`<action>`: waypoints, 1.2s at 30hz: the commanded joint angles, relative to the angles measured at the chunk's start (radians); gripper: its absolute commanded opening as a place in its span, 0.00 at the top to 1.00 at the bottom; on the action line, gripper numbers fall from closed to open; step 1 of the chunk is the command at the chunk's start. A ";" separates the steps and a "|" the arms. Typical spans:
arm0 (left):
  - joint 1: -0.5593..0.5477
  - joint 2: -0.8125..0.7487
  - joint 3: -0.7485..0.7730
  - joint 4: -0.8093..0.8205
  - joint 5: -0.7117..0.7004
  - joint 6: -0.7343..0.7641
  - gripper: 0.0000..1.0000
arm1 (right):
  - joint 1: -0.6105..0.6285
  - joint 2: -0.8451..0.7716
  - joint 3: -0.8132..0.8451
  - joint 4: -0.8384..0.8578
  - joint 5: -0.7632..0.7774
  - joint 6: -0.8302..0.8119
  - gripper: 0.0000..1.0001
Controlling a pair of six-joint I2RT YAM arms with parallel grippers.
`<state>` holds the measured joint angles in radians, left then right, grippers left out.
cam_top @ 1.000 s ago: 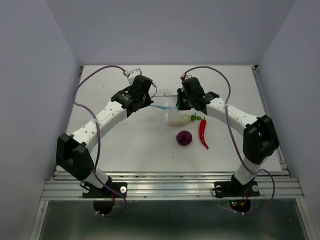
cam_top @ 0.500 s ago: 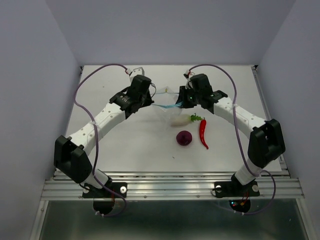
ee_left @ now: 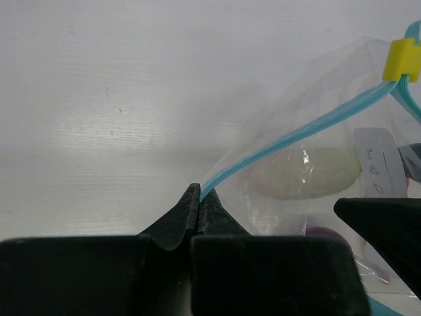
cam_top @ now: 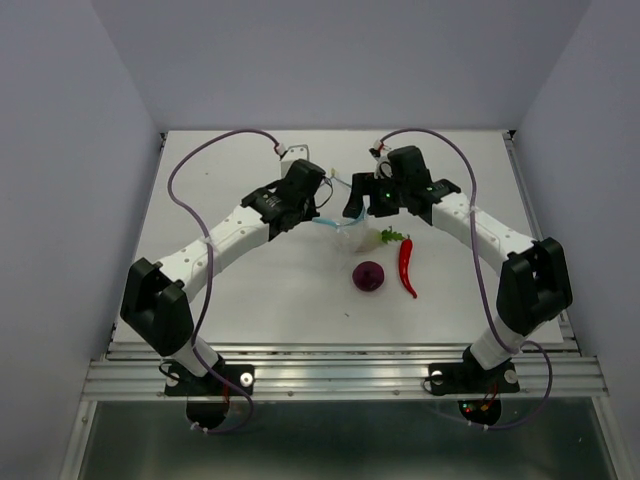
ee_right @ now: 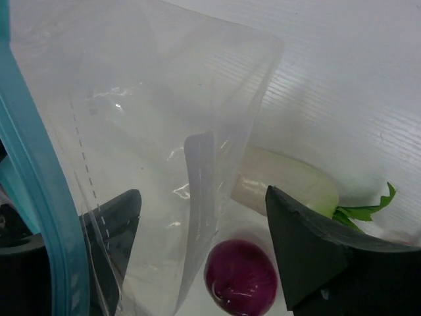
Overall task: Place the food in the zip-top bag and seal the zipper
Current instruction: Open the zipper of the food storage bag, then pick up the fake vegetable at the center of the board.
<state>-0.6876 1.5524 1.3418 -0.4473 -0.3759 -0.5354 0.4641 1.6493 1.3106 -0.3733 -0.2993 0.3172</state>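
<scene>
bag (cam_top: 346,228): clear, crinkly, teal zipper (ee_left: 289,141)
left gripper (ee_left: 199,195): I'm pinching zipper end
right gripper (ee_right: 200,227): wide, gripping nothing
room: onion (cam_top: 369,276) just below

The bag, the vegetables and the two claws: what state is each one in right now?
zip-top bag: lifted by one corner, seems empty.
zipper: looks unsealed, one end pinched.
left gripper: shut on the zipper.
right gripper: open, bag film hanging between its jaws.
radish: lying on the table, partly behind the bag.
onion: on the table, outside the bag.
chili pepper: on the table, outside the bag.
</scene>
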 commanded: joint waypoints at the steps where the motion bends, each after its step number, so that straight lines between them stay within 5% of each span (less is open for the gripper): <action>1: -0.016 -0.011 0.062 -0.010 -0.051 0.029 1.00 | -0.007 -0.042 0.056 0.062 -0.127 0.003 0.12; 12: -0.043 -0.002 0.122 -0.057 -0.073 0.031 1.00 | -0.007 -0.065 0.124 0.160 -0.187 0.065 0.00; 17: -0.043 -0.003 0.117 -0.094 -0.115 0.032 1.00 | -0.007 -0.228 -0.098 0.129 0.084 0.106 0.00; 22: -0.043 0.003 0.097 -0.116 -0.141 0.023 1.00 | -0.007 -0.416 -0.252 0.025 0.193 0.097 0.00; 28: -0.043 -0.006 0.063 -0.120 -0.158 0.005 1.00 | -0.007 -0.502 -0.358 -0.133 0.195 0.089 0.00; 36: -0.041 -0.011 0.059 -0.163 -0.198 -0.017 1.00 | -0.007 -0.448 -0.421 -0.107 0.106 0.082 0.00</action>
<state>-0.7254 1.5570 1.4136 -0.5804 -0.5171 -0.5365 0.4637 1.1980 0.8921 -0.4873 -0.1501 0.4103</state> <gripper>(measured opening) 0.041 0.998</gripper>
